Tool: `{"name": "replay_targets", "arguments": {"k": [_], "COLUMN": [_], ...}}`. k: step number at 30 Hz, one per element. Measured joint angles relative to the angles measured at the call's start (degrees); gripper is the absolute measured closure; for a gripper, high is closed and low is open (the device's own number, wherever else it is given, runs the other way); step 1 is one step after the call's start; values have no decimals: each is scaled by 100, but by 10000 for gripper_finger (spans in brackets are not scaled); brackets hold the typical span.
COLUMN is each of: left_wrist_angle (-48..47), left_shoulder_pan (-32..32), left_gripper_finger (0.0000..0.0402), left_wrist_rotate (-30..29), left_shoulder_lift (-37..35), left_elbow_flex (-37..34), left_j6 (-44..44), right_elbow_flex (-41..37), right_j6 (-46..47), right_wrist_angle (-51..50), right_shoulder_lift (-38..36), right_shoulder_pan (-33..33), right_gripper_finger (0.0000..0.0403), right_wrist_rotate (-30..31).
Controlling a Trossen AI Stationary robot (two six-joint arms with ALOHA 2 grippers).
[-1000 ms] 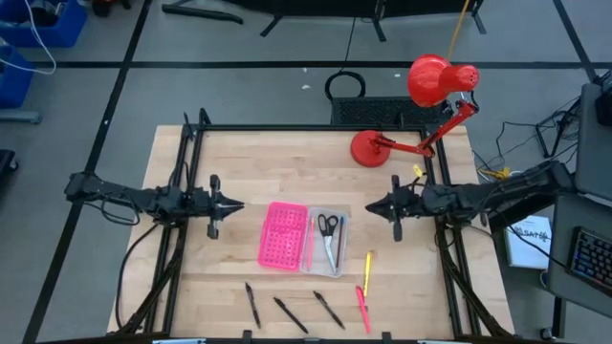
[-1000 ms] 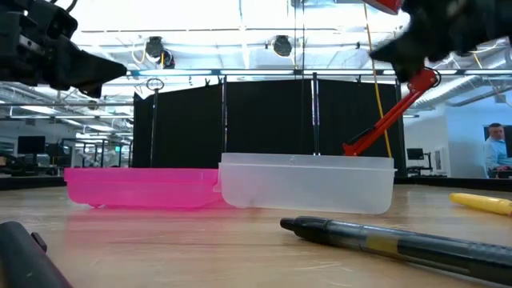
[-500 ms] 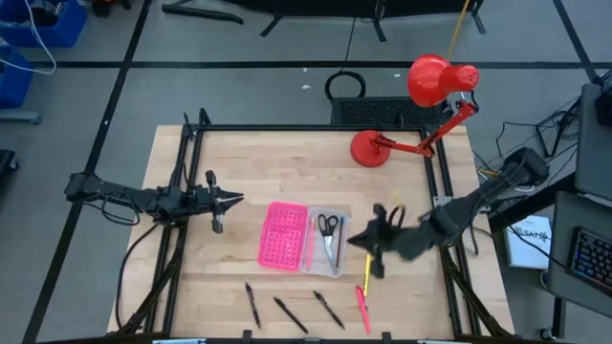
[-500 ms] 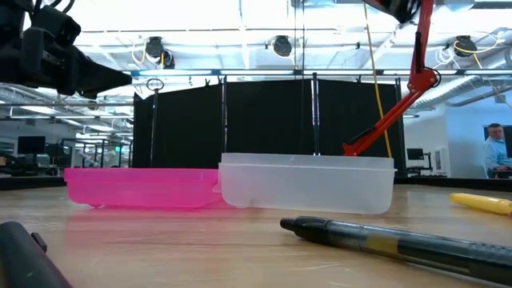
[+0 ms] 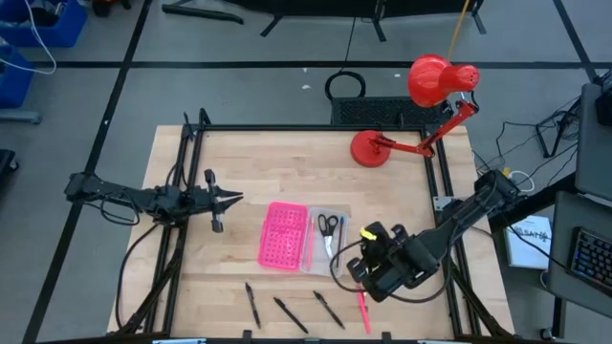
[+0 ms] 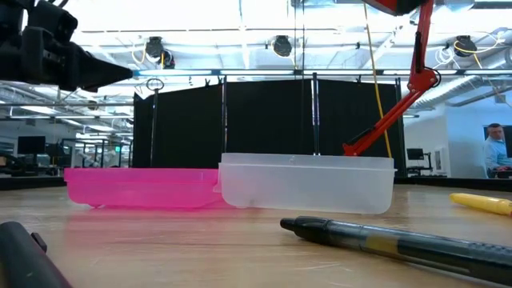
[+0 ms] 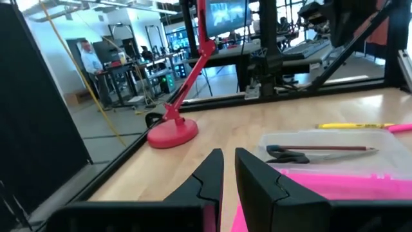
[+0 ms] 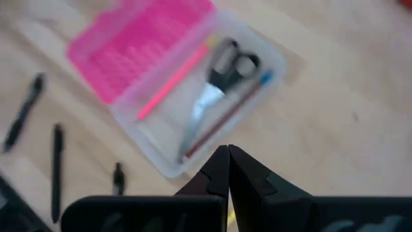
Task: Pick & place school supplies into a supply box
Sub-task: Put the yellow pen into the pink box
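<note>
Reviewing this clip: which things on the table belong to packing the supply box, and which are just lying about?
Belongs to the job:
- clear plastic pencil case with pink perforated lid
- black-handled scissors, already in the case
- three black pens along the near edge
- pink-red pen
- right gripper, shut, above the pens beside the case

Just lying about:
- red desk lamp
- left gripper, waiting left of the case

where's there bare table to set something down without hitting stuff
Bare wood lies between the red lamp base and the clear box, and left of the pink lid below the waiting left gripper. Crowded: the near edge with three black pens, and beside the box where the right gripper hovers.
</note>
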Motion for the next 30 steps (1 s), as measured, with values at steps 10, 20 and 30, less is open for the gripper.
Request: {"name": "replay_targets", "arguments": {"k": [10, 20, 30], "left_wrist_angle": [-47, -271, -256], "left_shoulder_pan": [0, 0, 0], "left_gripper_finger": [353, 353, 353], "left_wrist_rotate": [1, 2, 2], "left_shoulder_lift": [0, 0, 0], "left_elbow_flex": [0, 0, 0], "left_j6": [187, 345, 291], "right_elbow_flex": [-1155, -2662, -3350], "right_j6": [2080, 1916, 1684], "right_wrist_angle": [398, 2852, 3234], "right_shoulder_lift": [28, 28, 28], "right_shoulder_pan": [39, -215, -750], "right_gripper_finger": [403, 359, 206], "right_wrist_rotate": [-742, -1997, -2648]}}
